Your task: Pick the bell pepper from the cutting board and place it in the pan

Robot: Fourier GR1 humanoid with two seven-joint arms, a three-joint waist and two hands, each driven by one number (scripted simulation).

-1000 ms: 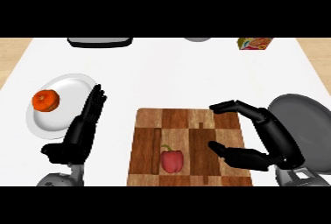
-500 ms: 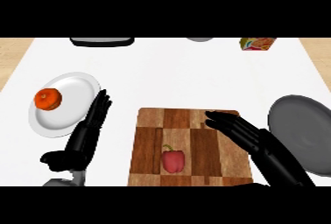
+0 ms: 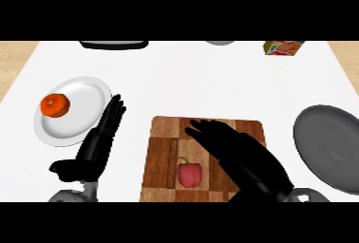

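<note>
Big white table (image 3: pixel 196 76) filling most of the view, tan strips along its left and right edges. On it, lower middle: wooden cutting board (image 3: pixel 163 156), checkered light and dark. Off to the right, close to the picture's edge and a bit apart from the board: grey pan (image 3: pixel 329 144), round, partly cut off by the frame. Over on the left: white plate (image 3: pixel 80 114) with an orange fruit (image 3: pixel 55 105) sitting on its left part.

Right hand (image 3: pixel 228 144), black, stretched out flat over the right half of the board, fingers fairly straight and pointing up and to the left, nothing in them. So open, not gripping anything. Fingertips near the board's upper middle, forearm coming in from the lower edge and covering the board's lower right corner.

Left hand (image 3: pixel 98 142) parked between plate and board, fingers straight and pointing up, thumb sticking out to the left. Open too, holding nothing, fingertips just beside the plate's right rim.

Bell pepper (image 3: pixel 188 173): red, green stem on top, lying on the lower middle of the cutting board, just left of the right hand's wrist. Can't tell whether it touches the hand; not in the pan.

Small stuff at the far edge: dark tray-like thing (image 3: pixel 112 44) top left, a grey round object (image 3: pixel 221 42) barely peeking in, and a colourful little box (image 3: pixel 282 48) top right.
</note>
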